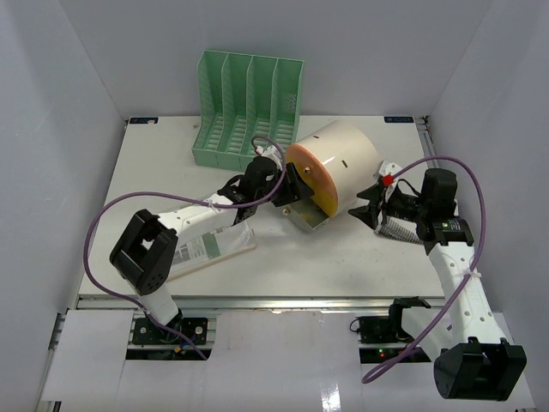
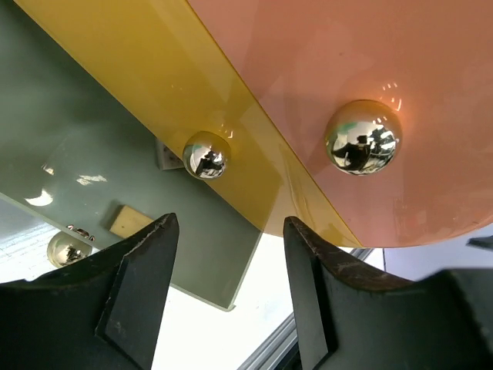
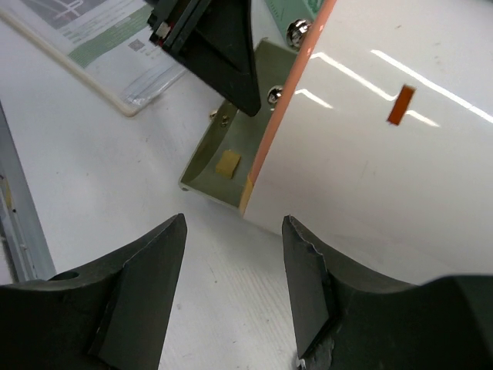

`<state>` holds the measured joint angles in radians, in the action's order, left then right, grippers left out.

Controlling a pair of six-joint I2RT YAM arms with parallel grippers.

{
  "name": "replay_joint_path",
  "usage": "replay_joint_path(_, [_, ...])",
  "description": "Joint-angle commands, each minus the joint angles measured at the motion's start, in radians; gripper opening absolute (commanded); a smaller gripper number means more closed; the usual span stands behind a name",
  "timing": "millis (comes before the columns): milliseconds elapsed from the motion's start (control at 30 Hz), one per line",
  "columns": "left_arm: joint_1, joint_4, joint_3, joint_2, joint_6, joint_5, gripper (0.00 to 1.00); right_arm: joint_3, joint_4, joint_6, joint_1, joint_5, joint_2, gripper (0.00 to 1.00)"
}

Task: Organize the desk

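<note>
Two grippers, one drawer box.

- **Desk**: white top, walled in, bearing everything below.
- **Drawer box**: cream, lying on its side at mid-desk. Long axis runs left to right, drawer fronts turned toward the left arm.
- **Olive drawer**: stands pulled out at the fronts' near side.
- **Left gripper**: jaws spread, nothing between them. It sits close against the fronts with the brass knobs just ahead, so it is probably the arm for drawer work.
- **Right gripper**: jaws spread and empty, beside the box's curved wall, away from the fronts.
- **File rack**: green, at the rear, just behind the box.
- **Sleeved papers**: flat, under the left arm.
</note>
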<state>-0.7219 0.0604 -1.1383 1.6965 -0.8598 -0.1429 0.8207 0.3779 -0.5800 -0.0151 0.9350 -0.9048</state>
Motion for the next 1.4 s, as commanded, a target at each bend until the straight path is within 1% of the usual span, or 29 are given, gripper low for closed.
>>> replay_joint_path(0, [0.006,0.021,-0.023,-0.067,0.051,-0.004,0.68,0.127,-0.099,0.184,0.003,-0.056,-0.05,0.6])
replay_joint_path(33, [0.007,0.03,-0.016,-0.084,0.067,-0.001,0.68,0.155,-0.103,0.214,0.003,-0.072,-0.069,0.61])
replay_joint_path(100, [0.013,0.062,0.035,-0.166,0.098,0.01,0.68,0.184,-0.154,0.306,0.003,-0.123,-0.101,0.67])
replay_joint_path(133, [0.021,0.079,0.077,-0.197,0.108,0.018,0.68,0.196,-0.173,0.368,0.003,-0.173,-0.116,0.7])
replay_joint_path(167, [0.034,0.103,0.136,-0.226,0.111,0.025,0.68,0.205,-0.189,0.435,0.003,-0.234,-0.132,0.72])
replay_joint_path(233, [0.074,0.19,0.293,-0.327,0.096,0.014,0.67,0.218,-0.22,0.509,0.003,-0.304,-0.166,0.77])
replay_joint_path(300, [0.128,0.268,0.43,-0.406,0.051,-0.018,0.66,0.214,-0.258,0.555,0.004,-0.348,-0.19,0.8])
replay_joint_path(333, [0.164,0.289,0.471,-0.443,0.018,-0.032,0.65,0.209,-0.292,0.576,0.007,-0.35,-0.196,0.8])
replay_joint_path(400, [0.213,0.381,0.578,-0.466,-0.016,-0.101,0.63,0.204,-0.349,0.634,0.032,-0.37,-0.211,0.84])
replay_joint_path(467, [0.243,0.435,0.645,-0.456,-0.035,-0.172,0.62,0.195,-0.417,0.666,0.035,-0.398,-0.222,0.9])
replay_joint_path(500, [0.258,0.477,0.664,-0.437,-0.046,-0.215,0.62,0.192,-0.434,0.681,0.035,-0.42,-0.227,0.92])
replay_joint_path(533, [0.28,0.549,0.67,-0.383,-0.064,-0.254,0.6,0.192,-0.467,0.695,0.038,-0.44,-0.233,0.94])
replay_joint_path(600, [0.3,0.629,0.66,-0.295,-0.08,-0.362,0.56,0.196,-0.513,0.717,0.05,-0.457,-0.258,0.94])
replay_joint_path(667, [0.302,0.665,0.618,-0.217,-0.082,-0.423,0.56,0.196,-0.544,0.734,0.056,-0.457,-0.283,0.94])
replay_joint_path(867, [0.303,0.707,0.491,0.007,-0.081,-0.497,0.55,0.212,-0.605,0.794,0.07,-0.388,-0.395,0.92])
replay_joint_path(967, [0.303,0.708,0.41,0.08,-0.092,-0.53,0.55,0.21,-0.637,0.832,0.079,-0.356,-0.439,0.87])
replay_joint_path(1033, [0.301,0.714,0.363,0.141,-0.109,-0.545,0.55,0.207,-0.659,0.846,0.087,-0.328,-0.472,0.78])
replay_joint_path(1100, [0.295,0.69,0.283,0.186,-0.112,-0.55,0.54,0.193,-0.686,0.868,0.102,-0.294,-0.49,0.68])
replay_joint_path(1200, [0.282,0.637,0.181,0.251,-0.106,-0.542,0.55,0.15,-0.734,0.893,0.12,-0.247,-0.498,0.6])
replay_joint_path(1367, [0.241,0.557,0.016,0.341,-0.089,-0.522,0.54,0.105,-0.761,0.89,0.127,-0.207,-0.493,0.56])
